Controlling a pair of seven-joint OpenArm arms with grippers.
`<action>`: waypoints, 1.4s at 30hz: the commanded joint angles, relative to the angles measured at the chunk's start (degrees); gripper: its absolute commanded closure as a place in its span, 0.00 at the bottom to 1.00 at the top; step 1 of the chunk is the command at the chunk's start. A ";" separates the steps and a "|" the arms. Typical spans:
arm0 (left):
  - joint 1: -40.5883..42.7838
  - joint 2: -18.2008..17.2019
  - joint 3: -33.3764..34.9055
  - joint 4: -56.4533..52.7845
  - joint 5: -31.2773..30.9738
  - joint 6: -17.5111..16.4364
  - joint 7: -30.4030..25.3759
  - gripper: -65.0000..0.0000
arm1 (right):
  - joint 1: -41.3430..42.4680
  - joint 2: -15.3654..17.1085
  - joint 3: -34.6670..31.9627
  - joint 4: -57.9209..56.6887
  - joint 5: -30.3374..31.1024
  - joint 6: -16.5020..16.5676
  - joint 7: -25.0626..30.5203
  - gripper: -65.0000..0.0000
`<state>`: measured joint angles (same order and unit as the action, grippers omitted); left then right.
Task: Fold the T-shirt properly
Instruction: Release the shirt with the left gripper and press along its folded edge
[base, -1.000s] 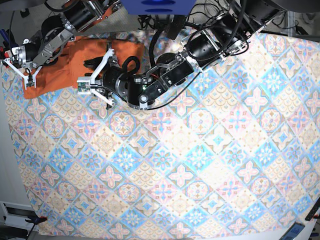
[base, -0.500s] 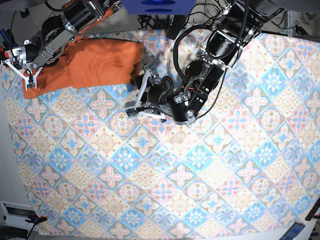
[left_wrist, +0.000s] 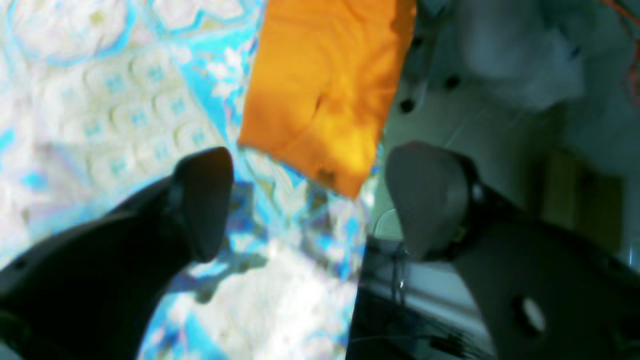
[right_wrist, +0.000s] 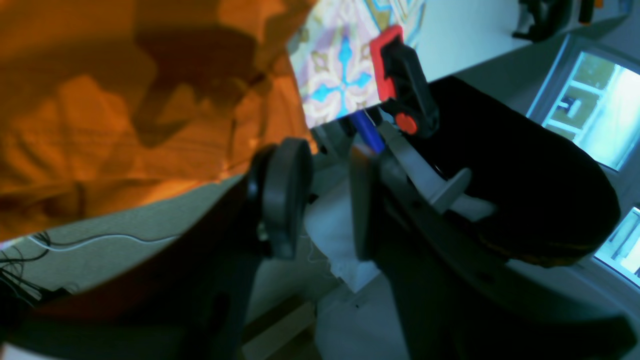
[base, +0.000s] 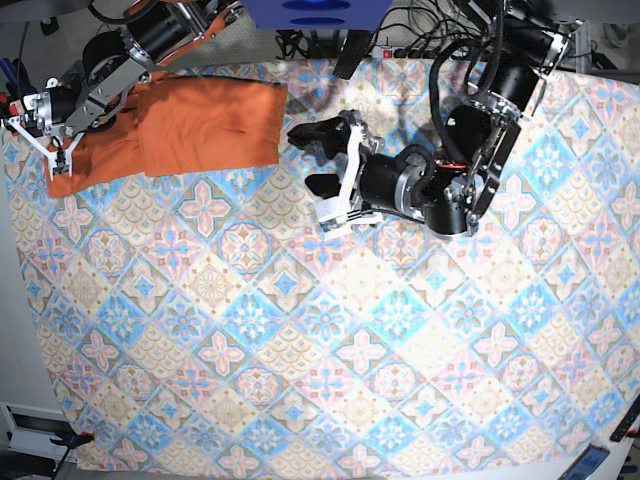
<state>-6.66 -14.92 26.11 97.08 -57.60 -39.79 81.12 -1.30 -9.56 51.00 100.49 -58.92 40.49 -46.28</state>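
- Blue-and-pink patterned tablecloth (base: 300, 330) covers the whole bench, most of it bare.
- At the far left edge in the base view, the right end effector (base: 52, 150) sits over the left end of the T-shirt (base: 190, 125); the wrist view shows its two pads close together with a narrow gap, and whether cloth is pinched between them cannot be told.
- The orange T-shirt lies folded in the upper left corner of the bench.
- Just right of the shirt, the left end effector (base: 318, 158) has its black fingers (left_wrist: 202, 200) spread wide, holding nothing, clear of the cloth.
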 joint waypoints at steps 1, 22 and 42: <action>-0.86 0.37 -0.04 0.72 -2.40 -0.21 -1.12 0.30 | 0.47 0.56 -0.15 0.92 -0.47 -0.49 0.08 0.74; -1.30 1.51 9.01 -19.14 -2.84 -0.21 -5.21 0.31 | 0.29 0.56 -0.15 0.92 -0.47 -0.49 0.08 0.74; -3.94 9.33 9.45 -27.32 12.99 -0.21 -9.08 0.31 | 0.29 0.56 -0.23 0.92 -0.56 -0.49 0.08 0.74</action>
<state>-10.02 -6.31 35.55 69.17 -44.10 -39.75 72.38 -1.32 -9.52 50.89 100.47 -58.94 40.49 -46.28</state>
